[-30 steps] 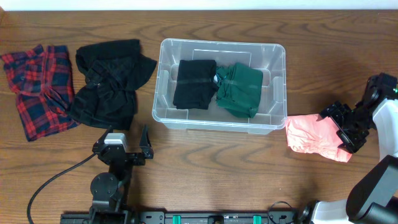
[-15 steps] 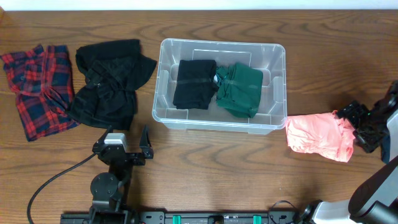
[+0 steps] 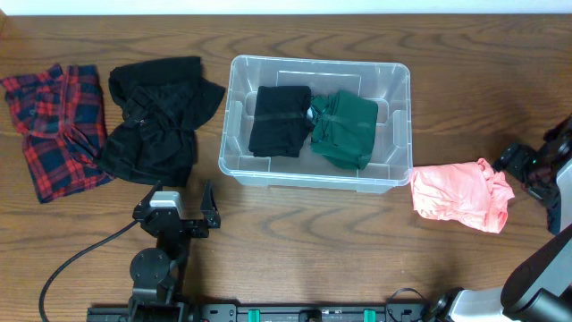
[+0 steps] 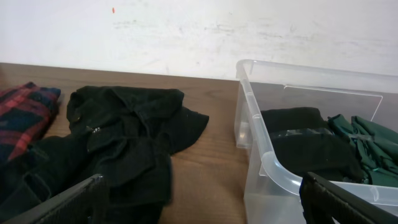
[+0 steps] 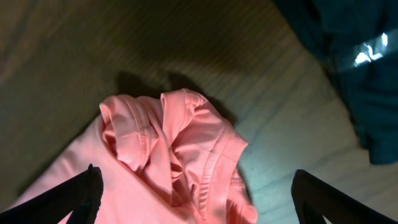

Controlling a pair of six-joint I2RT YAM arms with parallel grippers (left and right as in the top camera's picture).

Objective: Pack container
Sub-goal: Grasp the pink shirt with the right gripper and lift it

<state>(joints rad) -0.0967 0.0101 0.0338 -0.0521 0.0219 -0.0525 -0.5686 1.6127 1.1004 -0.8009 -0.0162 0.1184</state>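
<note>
Folded clothes [image 3: 281, 121] in container [image 3: 318, 61] (crumpled top [image 3: 460, 197] rightward)

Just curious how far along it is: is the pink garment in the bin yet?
No, the pink garment lies outside the container, beside its wall.

Looks like a robotics lab bench: plain brown wooden table [image 3: 295, 241], bare white wall [image 4: 186, 31], black robot arm [image 3: 154, 268] mounted at the edge.

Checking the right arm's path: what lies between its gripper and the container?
Overhead view: a crumpled pink garment lies between the right gripper and the container.
</note>
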